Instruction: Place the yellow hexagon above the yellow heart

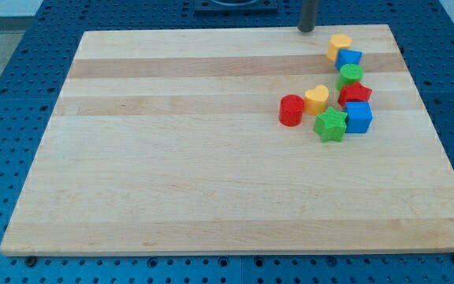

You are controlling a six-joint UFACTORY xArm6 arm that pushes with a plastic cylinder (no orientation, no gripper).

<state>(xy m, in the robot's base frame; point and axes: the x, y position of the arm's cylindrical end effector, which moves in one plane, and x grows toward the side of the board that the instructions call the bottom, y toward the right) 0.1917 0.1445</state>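
The wooden surface (211, 181) lies on a blue perforated bench (6, 95), and every block sits in a cluster in its upper right part. Leftmost is the red cylinder (291, 110); just at its 2 o'clock, touching or nearly so, stands the yellow heart (317, 99). At the heart's 5 o'clock lies the green star (331, 125), with a blue cube (359, 117) pressed against the star's 3 o'clock side. A red block (355, 95), its shape hard to make out, sits at the cube's 12 o'clock, and above it comes a green block (351, 76), then a second blue block (349, 58). The yellow hexagon (339, 44) tops this column — it is at roughly 1 o'clock from the yellow heart, well apart from it, near the surface's far edge. The arm carries no claw, only a dark rod; its tip (307, 30) rests at the far edge, at about 10 o'clock from the hexagon, near it but not touching any block.
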